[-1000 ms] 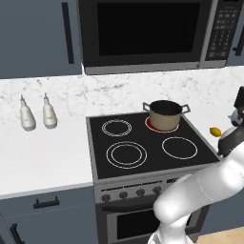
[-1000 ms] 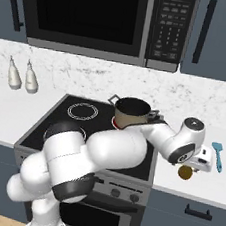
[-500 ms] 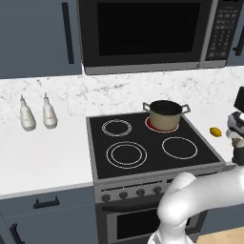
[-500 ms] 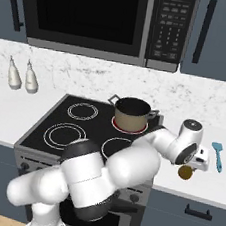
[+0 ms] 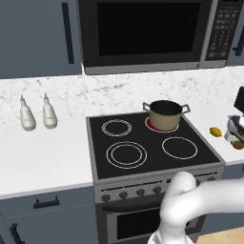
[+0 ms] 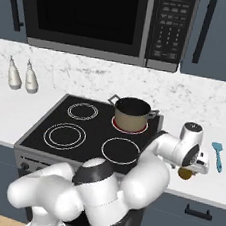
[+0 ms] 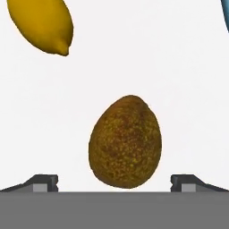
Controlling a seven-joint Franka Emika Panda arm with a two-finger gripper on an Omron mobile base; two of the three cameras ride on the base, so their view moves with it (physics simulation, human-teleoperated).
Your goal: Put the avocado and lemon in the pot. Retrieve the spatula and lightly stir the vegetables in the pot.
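A brown avocado [image 7: 125, 141] lies on the white counter right of the stove, also visible under the hand [image 6: 185, 173]. My gripper [image 7: 114, 181] is open and hangs right over it, one fingertip [image 7: 44, 182] on each side with a gap to the fruit. The yellow lemon [image 7: 42, 22] lies just beyond it on the counter [image 5: 216, 132]. The teal spatula [image 6: 217, 155] rests on the counter right of the hand. The tan pot [image 5: 165, 114] stands on the back right burner, its dark inside showing nothing in it.
The burner under the pot glows red [image 6: 117, 124]. Two white bottles [image 5: 36, 114] stand on the left counter. A microwave [image 5: 147, 33] hangs above the stove. The arm's bulky white links [image 6: 99, 194] fill the space in front of the oven.
The arm's elbow has swung down in front of the stove. The hand has sunk slightly over the avocado; its jaws remain open.
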